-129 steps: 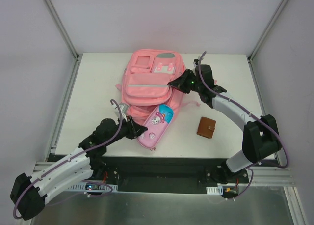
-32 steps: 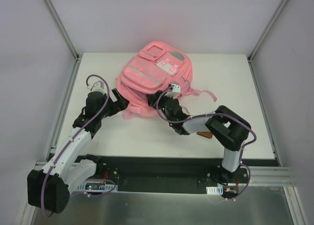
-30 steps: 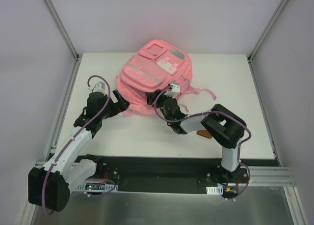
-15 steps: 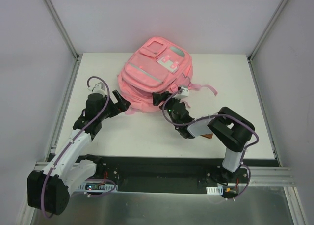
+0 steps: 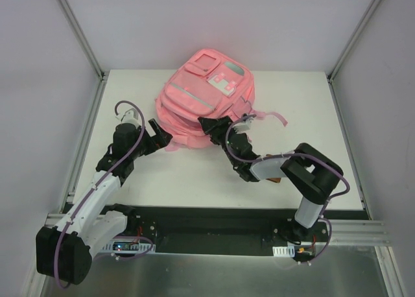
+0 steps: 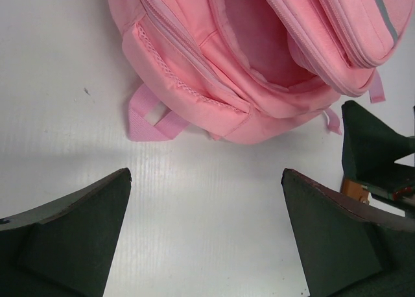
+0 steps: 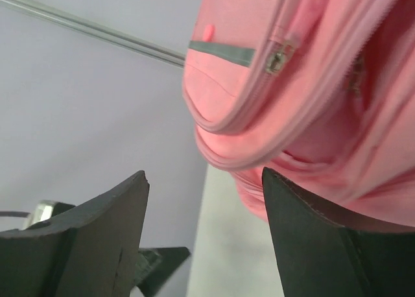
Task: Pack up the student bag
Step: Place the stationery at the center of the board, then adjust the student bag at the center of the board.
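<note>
White bench [image 5: 311, 115] fills the middle of the overhead frame, boxed in by pale walls and slanting metal frame posts [image 5: 78, 31] at upper left and upper right.

From my seat, the left tool [image 5: 162, 138] sits left of centre. In its wrist view the left tool [image 6: 207, 235] is spread as wide as it goes. Its two dark fingers [image 6: 71, 238] sit in the bottom corners with only bare bench between them. It holds nothing and touches nothing, and stops just short of the bag's lower-left edge.

The right tool [image 5: 211, 125] is at the bag's near edge, centre of the overhead frame. Its wrist view shows the jaws well apart with no object clamped between them. Pink fabric crowds against the right-hand finger [image 7: 324, 238], but I cannot tell whether it touches.

The large pink fabric backpack [image 5: 201, 99] lies in the upper middle of the overhead frame on the far half of the bench. Its front pockets face up and it is turned at a slant. One pink strap [image 5: 275, 117] trails out to the right.

The left wrist view cuts off the bag's top but shows a compartment gaping open, with plain pink lining [image 6: 259, 44] inside. The right wrist view is too close to read more than zip lines and a grey-green strip [image 7: 220, 50].

A small brown object [image 6: 353, 189] peeks out beneath the right arm, mostly covered.
</note>
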